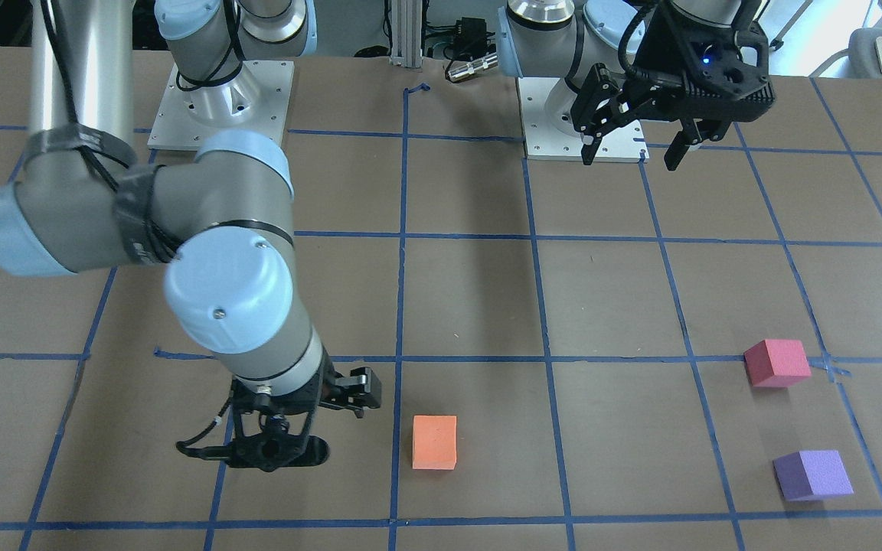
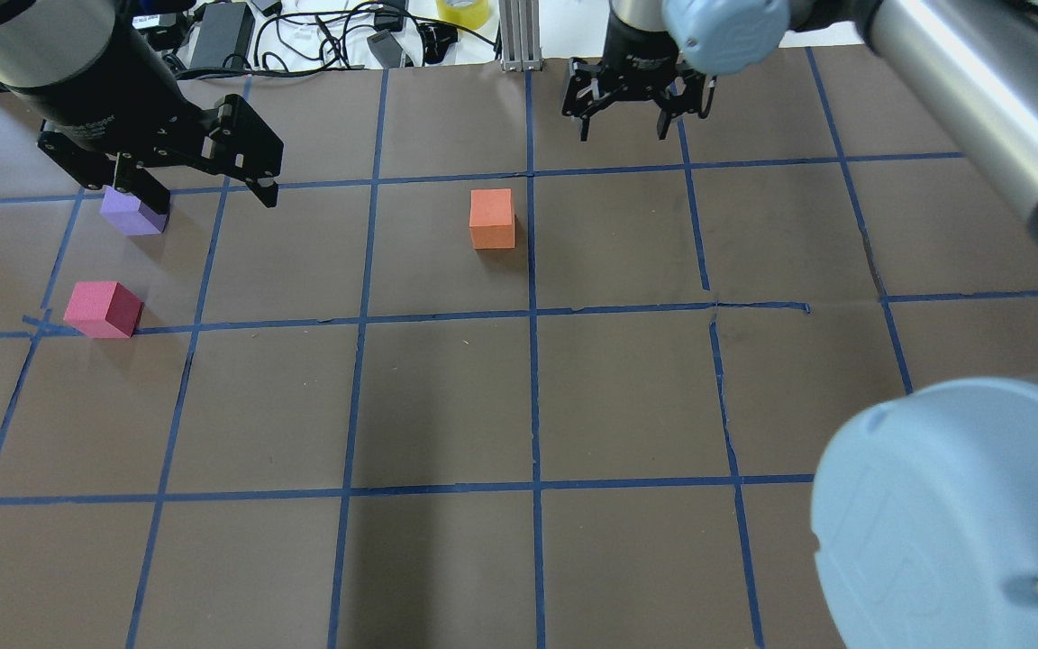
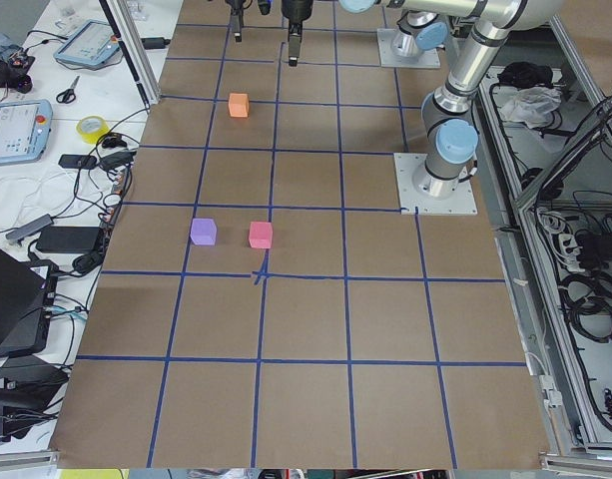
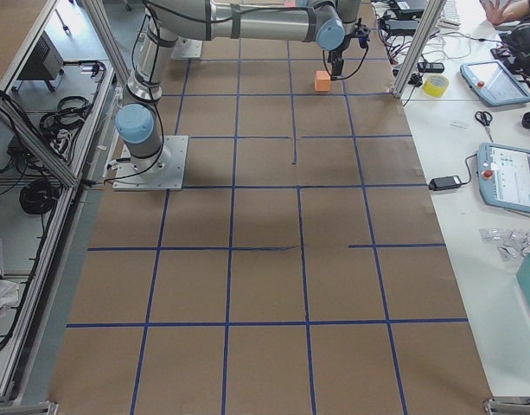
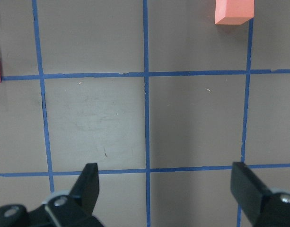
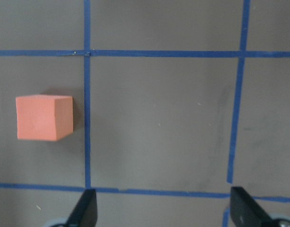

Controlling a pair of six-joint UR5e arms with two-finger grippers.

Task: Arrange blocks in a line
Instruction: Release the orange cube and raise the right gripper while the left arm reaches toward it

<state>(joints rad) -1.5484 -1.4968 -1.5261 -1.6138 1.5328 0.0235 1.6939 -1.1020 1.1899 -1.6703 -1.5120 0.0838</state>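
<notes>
The orange block [image 2: 492, 218] sits near the table's middle, beside a blue tape line. The red-pink block [image 2: 103, 308] and the purple block [image 2: 132, 214] sit close together at the left. My left gripper [image 2: 211, 196] is open and empty, high above the table; in the overhead view one finger overlaps the purple block. Its wrist view shows the orange block [image 5: 234, 12] at the top right. My right gripper [image 2: 623, 133] is open and empty, to the right of the orange block, which lies left of the fingers [image 6: 85, 208] in its wrist view [image 6: 44, 117].
The brown table [image 2: 627, 397] carries a grid of blue tape lines. Cables, a power brick and a tape roll [image 2: 463, 11] lie beyond the far edge. The right arm's elbow [image 2: 951, 514] fills the overhead view's lower right corner.
</notes>
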